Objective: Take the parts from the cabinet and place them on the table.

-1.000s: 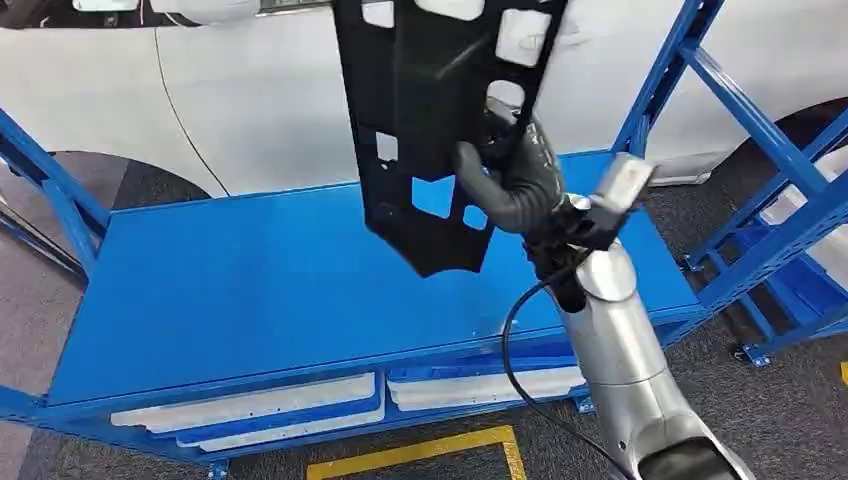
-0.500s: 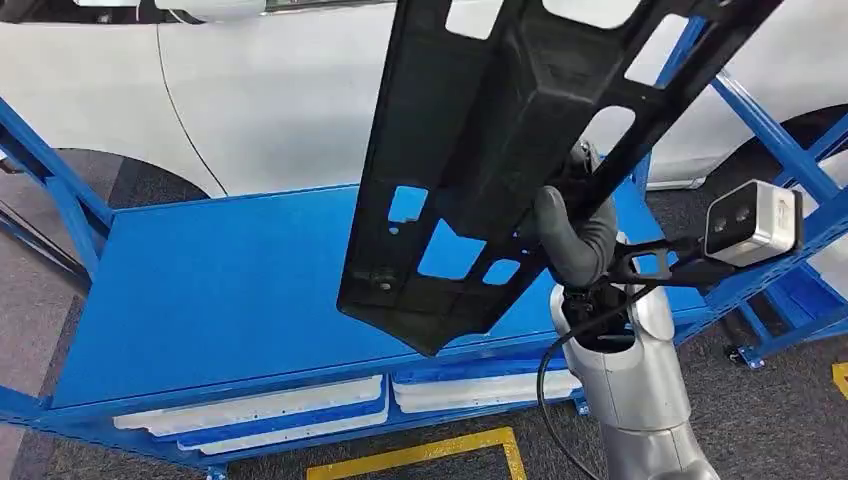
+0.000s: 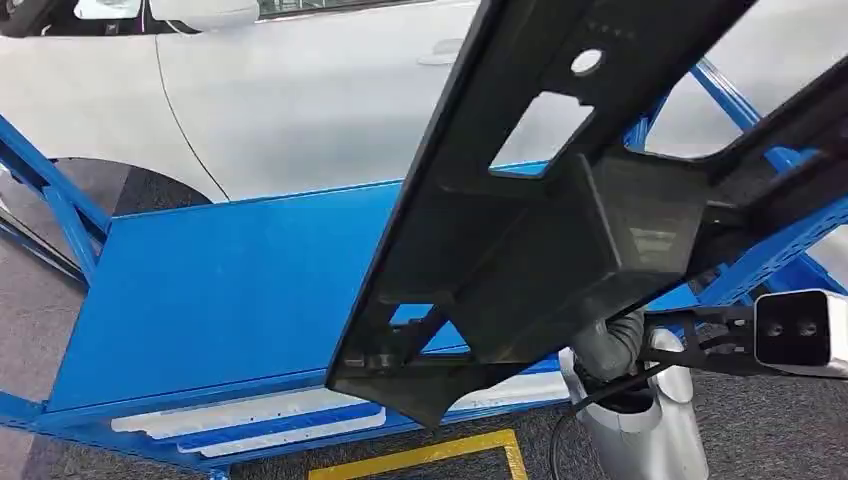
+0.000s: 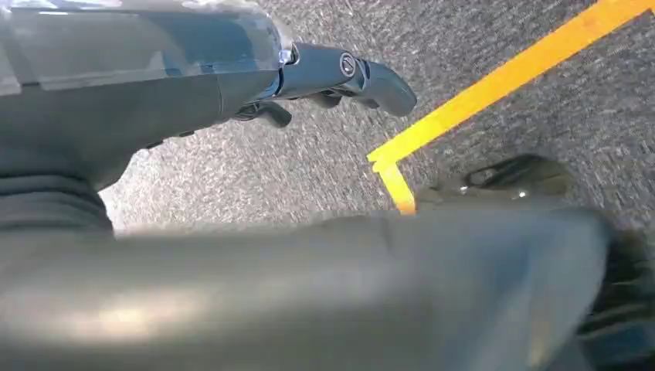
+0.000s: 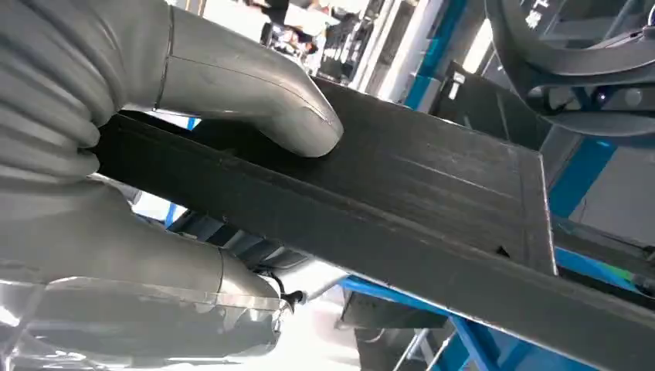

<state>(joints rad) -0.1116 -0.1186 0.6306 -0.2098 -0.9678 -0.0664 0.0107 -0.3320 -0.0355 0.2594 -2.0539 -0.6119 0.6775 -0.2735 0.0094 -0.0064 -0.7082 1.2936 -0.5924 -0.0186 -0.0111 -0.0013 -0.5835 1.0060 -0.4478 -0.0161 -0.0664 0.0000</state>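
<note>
My right hand [image 5: 116, 154] holds the black part [image 3: 560, 220]: in the right wrist view my thick grey thumb [image 5: 255, 93] presses down on the part's flat ribbed face while the rest of the hand wraps under its edge, so the panel is clamped between them. In the head view the part takes up the centre and the right of the frame, running as a long dark panel from the upper right corner down to a pointed end at the lower middle, tilted steeply and very close to the camera. It has cut-out windows, a small round hole near the upper edge and a raised boxy block in its middle. It hangs in the air over the blue table [image 3: 220, 290], touching nothing but my hand. Below the panel, at the lower right of the head view, a bit of my hand [image 3: 610, 345] peeps out above the silver forearm [image 3: 650, 430], with the wrist camera [image 3: 800, 330] at the right edge.

My left hand [image 4: 340, 73] hangs over grey carpet [image 4: 494, 46] with a yellow floor line [image 4: 502, 77]; its dark fingers are stretched out, open, and hold nothing.

Behind the table, across the upper part of the head view, stands a white car [image 3: 300, 90]. Blue rack frames [image 3: 50, 200] stand at the table's left and right. White panels [image 3: 250, 415] lie on the shelf under the table top
</note>
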